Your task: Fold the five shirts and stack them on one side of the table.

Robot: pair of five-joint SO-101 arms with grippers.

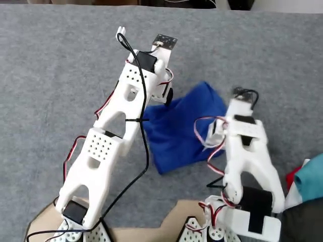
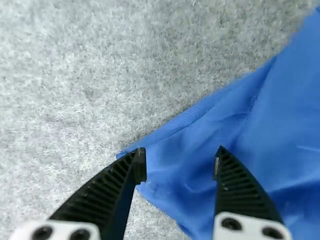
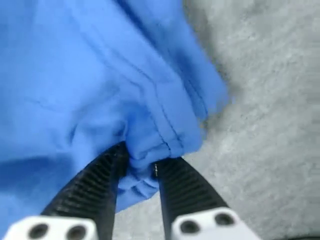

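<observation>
Jaws on the left arm (image 1: 126,101) stand open, spread astride a corner of the blue shirt (image 2: 260,125); one black ribbed jaw sits right at the hemmed edge where cloth meets the grey worktop (image 2: 75,75), the other over the cloth itself; whether either presses on the fabric cannot be told. Jaws on the right arm (image 1: 247,151) are closed on a bunched fold of the same shirt; the right wrist view shows a stitched hem pinched between them, with puckered cloth bulging just past their tips.

From the high view the blue shirt lies rumpled on the worktop, its outline rough and uneven; the left arm's end comes down at the shirt's far-left edge and the right arm's end meets its right edge, so the shirt lies between the two. Well to the right of the shirt, at the worktop's margin, sits a heap of other garments (image 1: 309,174), teal, red, white and dark among them; on the near side of the shirt, a tan board (image 1: 174,217) lies under the arms' bases.
</observation>
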